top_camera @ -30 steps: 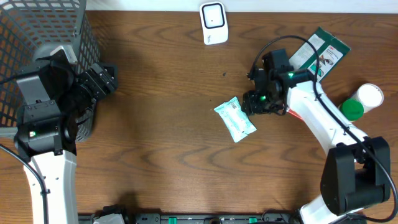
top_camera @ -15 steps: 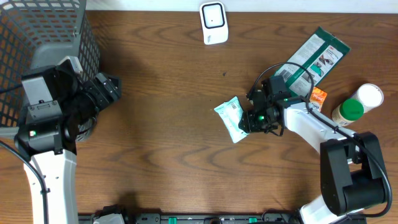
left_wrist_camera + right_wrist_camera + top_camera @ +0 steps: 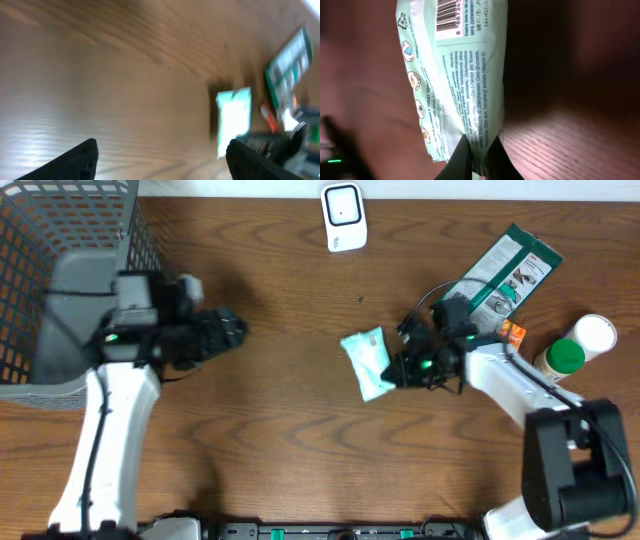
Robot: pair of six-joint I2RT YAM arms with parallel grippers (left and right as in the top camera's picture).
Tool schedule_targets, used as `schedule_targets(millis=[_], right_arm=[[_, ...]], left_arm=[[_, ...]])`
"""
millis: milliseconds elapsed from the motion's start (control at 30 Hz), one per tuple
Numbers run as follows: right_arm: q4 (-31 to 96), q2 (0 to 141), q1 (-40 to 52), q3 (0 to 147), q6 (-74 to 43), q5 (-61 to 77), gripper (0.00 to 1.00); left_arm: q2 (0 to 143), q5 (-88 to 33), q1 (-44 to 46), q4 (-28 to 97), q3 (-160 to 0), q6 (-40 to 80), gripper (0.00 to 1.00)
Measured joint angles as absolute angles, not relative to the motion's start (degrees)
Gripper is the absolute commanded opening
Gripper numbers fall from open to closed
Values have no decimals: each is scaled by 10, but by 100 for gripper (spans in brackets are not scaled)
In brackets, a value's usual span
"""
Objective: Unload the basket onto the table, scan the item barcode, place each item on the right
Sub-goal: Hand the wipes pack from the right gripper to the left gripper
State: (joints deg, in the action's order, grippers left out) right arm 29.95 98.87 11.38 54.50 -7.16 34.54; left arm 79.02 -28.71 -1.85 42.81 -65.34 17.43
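Wipes packet (image 3: 367, 362), pale green, lies right of the middle of the wooden surface (image 3: 290, 430), pinched at its right end by the right gripper (image 3: 393, 372), whose two fingers are closed on the packet's edge. Whether the packet rests on the wood or is raised off it cannot be told. In the right wrist view its printed back faces the camera: a barcode at the top beginning 8 8872, then "MFG (DDMMYY)" and an ingredient list with "Coco-glucoside" and "Tocopheryl acetate (Vitamin E)"; a recycling triangle and round icons run down the left side. The left gripper (image 3: 225, 332) hangs over the surface well left of the packet, fingers spread wide with nothing between them; its own view is blurred. A white scanner (image 3: 343, 218) stands at the far edge, a grey mesh basket (image 3: 60, 240) at far left, and a green pouch (image 3: 505, 270) and a green-capped bottle (image 3: 560, 357) at right.
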Motion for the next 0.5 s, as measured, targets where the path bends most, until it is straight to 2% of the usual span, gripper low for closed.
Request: schedule_targets(millis=[233, 500], right_arm=[[227, 912, 57, 574, -106, 517, 1], [121, 899, 90, 576, -221, 596, 1]], left_arm=[[819, -399, 59, 354, -653, 136, 82], [819, -458, 116, 237, -653, 150, 83]])
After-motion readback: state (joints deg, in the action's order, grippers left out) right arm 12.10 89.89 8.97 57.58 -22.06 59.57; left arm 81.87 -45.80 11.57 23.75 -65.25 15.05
